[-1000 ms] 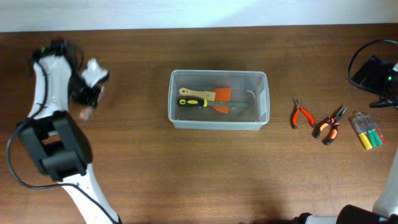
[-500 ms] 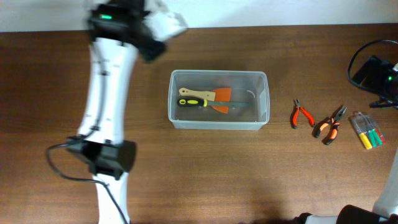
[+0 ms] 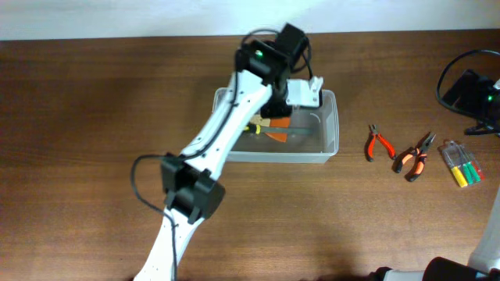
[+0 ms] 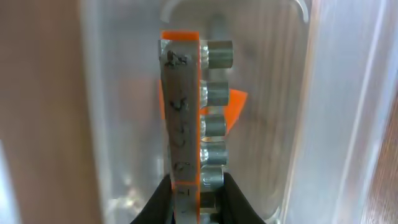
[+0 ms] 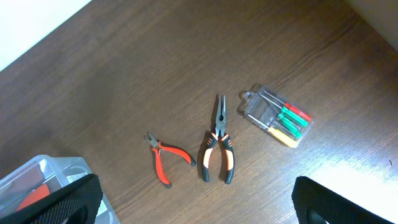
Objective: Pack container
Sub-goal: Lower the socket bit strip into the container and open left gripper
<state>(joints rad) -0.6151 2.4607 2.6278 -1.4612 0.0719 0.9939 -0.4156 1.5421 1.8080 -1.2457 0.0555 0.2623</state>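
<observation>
Left gripper: we see the left gripper closed on a grey strip with an orange back that carries a row of silver sockets. Its fingers pinch the strip's near end.
Left arm: in the overhead view the arm reaches across the table, and the left gripper sits over the far middle part of the tub.
Container: the clear, colourless plastic rectangular tub stands near the middle of the brown wooden table. Its wall fills the left wrist view around the strip.
Strip position: we see it held lengthwise over the tub's inside. We cannot tell whether it touches the floor.
Inside the tub: a screwdriver with a yellow and black handle lies across an orange flat piece, both partly hidden by the arm.
Right gripper: we see the right gripper spread wide and holding nothing, above bare table.
On the table to the right: small red-handled pliers, orange and black long-nose pliers and a small clear case of coloured bits lie near one another, apart from the tub.
</observation>
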